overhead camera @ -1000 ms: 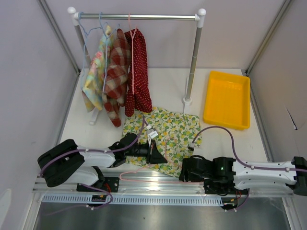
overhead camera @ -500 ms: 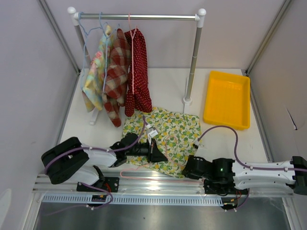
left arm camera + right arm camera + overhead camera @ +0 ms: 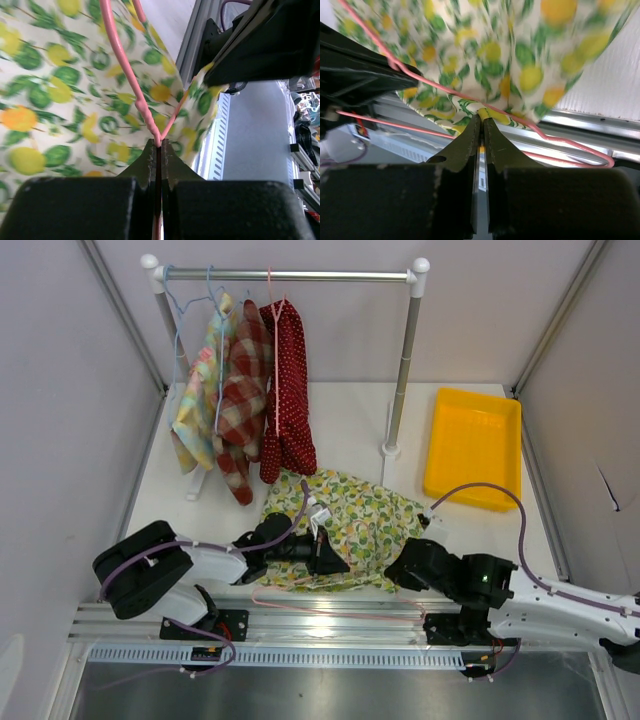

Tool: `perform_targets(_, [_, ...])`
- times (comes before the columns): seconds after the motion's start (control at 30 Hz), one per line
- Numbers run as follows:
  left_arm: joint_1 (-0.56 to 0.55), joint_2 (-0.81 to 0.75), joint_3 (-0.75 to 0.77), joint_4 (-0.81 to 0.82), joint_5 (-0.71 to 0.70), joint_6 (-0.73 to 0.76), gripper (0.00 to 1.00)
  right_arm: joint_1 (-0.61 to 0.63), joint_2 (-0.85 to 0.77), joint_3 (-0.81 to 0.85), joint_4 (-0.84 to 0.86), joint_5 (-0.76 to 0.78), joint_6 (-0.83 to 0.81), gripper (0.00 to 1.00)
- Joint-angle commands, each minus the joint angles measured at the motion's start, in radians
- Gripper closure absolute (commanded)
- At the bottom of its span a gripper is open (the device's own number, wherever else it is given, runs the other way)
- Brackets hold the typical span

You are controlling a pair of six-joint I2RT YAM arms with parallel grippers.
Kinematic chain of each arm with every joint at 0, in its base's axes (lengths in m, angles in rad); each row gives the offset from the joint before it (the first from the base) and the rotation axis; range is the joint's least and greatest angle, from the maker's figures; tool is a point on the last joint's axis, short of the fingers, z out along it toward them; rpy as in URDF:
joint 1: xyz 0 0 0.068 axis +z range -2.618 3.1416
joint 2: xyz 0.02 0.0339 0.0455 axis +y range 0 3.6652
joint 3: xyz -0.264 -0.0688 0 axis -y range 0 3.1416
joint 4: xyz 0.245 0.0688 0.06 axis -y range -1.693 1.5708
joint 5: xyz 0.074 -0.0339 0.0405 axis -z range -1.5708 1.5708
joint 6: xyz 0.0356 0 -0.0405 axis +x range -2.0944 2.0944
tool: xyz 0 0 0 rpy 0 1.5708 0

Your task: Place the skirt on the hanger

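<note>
The skirt, a thin, crumpled cloth printed with lemons and green leaves, is spread on the table just in front of the clothes rack, with its long axis laid roughly parallel to the rail. The hanger, a slim pink wire, is stretched the same way along the skirt's edge farthest from the rack. Its wire is pinched between the pressed-together fingers of the left gripper. A fold of the skirt's hem is nipped by the closed right gripper.
</note>
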Motion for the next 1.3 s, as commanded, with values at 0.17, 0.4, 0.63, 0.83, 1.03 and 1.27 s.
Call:
perform_targets(0.17, [0.054, 0.013, 0.041, 0.003, 0.008, 0.063, 1.00, -0.119, 0.000, 0.144, -0.073, 0.031, -0.155, 0.97])
perform_targets(0.4, [0.096, 0.023, 0.055, 0.005, -0.041, 0.061, 1.00, -0.146, 0.046, 0.175, -0.045, -0.017, -0.186, 0.98])
perform_targets(0.63, [0.099, 0.046, 0.049, 0.028, -0.087, 0.058, 1.00, -0.253, 0.050, 0.253, -0.087, -0.013, -0.253, 0.98])
perform_targets(0.83, [0.108, 0.052, 0.037, 0.059, -0.178, 0.041, 1.00, -0.418, 0.046, 0.277, -0.058, -0.119, -0.349, 1.00])
perform_targets(1.03, [0.139, 0.075, 0.038, 0.101, -0.216, 0.029, 1.00, -0.496, 0.078, 0.365, -0.090, -0.138, -0.402, 1.00])
perform_targets(1.27, [0.162, 0.153, 0.038, 0.195, -0.176, 0.033, 1.00, -0.668, 0.064, 0.432, -0.134, -0.228, -0.490, 1.00])
